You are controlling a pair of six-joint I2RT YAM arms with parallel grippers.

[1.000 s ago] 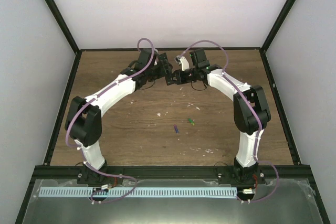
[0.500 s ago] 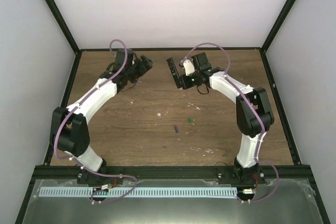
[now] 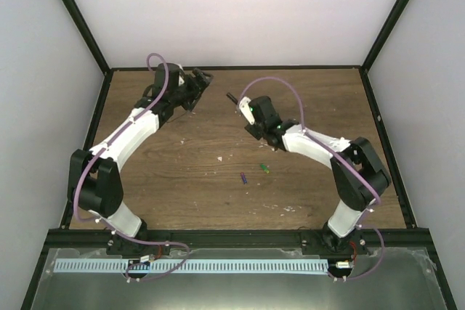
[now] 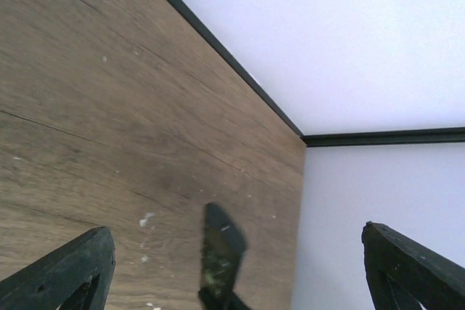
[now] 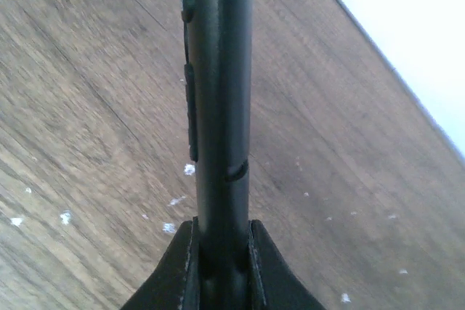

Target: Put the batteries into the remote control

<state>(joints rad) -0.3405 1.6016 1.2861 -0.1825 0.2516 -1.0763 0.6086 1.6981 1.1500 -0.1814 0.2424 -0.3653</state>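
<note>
1. Remote control [image 5: 218, 92]: clenched at its near end in the right claw [image 5: 221, 234] and lifted off the tabletop [image 3: 167, 179]. Long axis straight up the right wrist frame, with small buttons along its left edge. In the top view, only a dark tip pointing to the upper left, just above the centre.
2. Batteries: a green one [image 3: 264, 168] and a purple one [image 3: 243, 178], loose on the bare wood near the centre of the top frame. Close together but not touching, below and slightly right of the held remote. Purple one lying roughly top-to-bottom in the frame; green one too small to read for direction.
3. Left claw [image 3: 201, 78]: spread wide and holding nothing, in the upper left of the top frame near the back edge, well apart from both batteries.
4. Nearer arm: the right, though busy with the remote. Probably a job for the free left claw, reaching down and right across the frame.
5. Crux: batteries low in the frame, free claw high and left, remote roughly between them. Battery compartment side not visible, so cover on or off impossible to tell.
</note>
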